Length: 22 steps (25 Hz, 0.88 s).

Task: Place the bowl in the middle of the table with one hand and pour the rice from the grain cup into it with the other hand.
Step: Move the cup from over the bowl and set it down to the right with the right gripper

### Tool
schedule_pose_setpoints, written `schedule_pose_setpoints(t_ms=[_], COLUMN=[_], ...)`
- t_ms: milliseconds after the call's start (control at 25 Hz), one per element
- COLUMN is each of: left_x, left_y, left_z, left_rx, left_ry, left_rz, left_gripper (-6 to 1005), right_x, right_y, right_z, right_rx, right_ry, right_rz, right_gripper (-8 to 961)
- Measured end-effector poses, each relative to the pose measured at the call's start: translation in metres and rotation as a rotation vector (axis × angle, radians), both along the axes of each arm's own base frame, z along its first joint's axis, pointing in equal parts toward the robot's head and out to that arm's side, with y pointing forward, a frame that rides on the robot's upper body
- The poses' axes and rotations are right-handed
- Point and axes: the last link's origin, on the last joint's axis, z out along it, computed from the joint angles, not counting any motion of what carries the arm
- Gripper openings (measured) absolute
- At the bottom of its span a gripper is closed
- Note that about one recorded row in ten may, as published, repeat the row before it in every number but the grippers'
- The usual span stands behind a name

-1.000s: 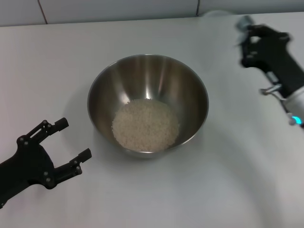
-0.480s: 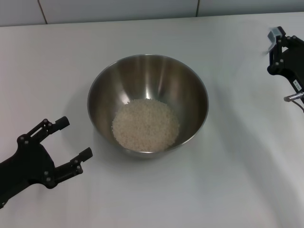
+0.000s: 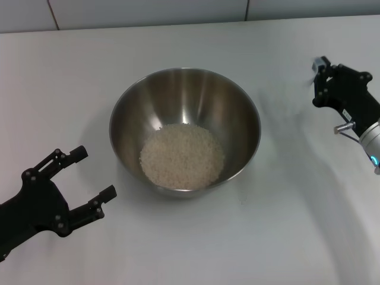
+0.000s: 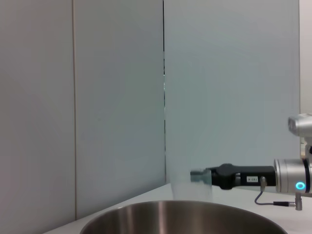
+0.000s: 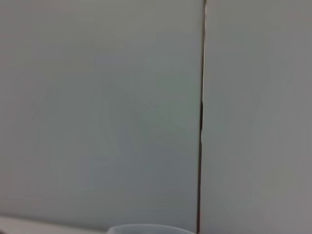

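The steel bowl (image 3: 184, 89) stands in the middle of the white table (image 3: 196, 249) with a heap of rice (image 3: 182, 155) in its bottom. Its rim also shows in the left wrist view (image 4: 180, 219). My left gripper (image 3: 95, 173) is open and empty, low at the bowl's front left. My right gripper (image 3: 317, 80) is to the right of the bowl, and also shows in the left wrist view (image 4: 199, 175). It is shut on the upright, empty-looking grain cup (image 4: 192, 187). The cup's rim shows in the right wrist view (image 5: 146, 228). I cannot tell whether the cup touches the table.
A tiled wall (image 3: 148, 12) runs along the table's far edge. Bare tabletop lies in front of the bowl and between the bowl and the right gripper.
My right gripper moved slightly right and came down lower beside the bowl. The left gripper, bowl and rice have not moved.
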Motion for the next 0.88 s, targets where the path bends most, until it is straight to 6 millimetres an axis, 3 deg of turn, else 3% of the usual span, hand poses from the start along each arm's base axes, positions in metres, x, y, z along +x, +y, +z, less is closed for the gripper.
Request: schedule_pose_setpoints(t_ms=[880], left_x=[-0.001], left_y=[-0.006], left_z=[0.004], left_rx=[-0.005], left_ry=[-0.022], left_rz=[-0.003], left_gripper=[870], right_x=[0.011], right_y=[-0.008], right_z=[-0.012], right_rx=[-0.05], right_ry=[0.015], right_rz=[-0.084], right_gripper=[22])
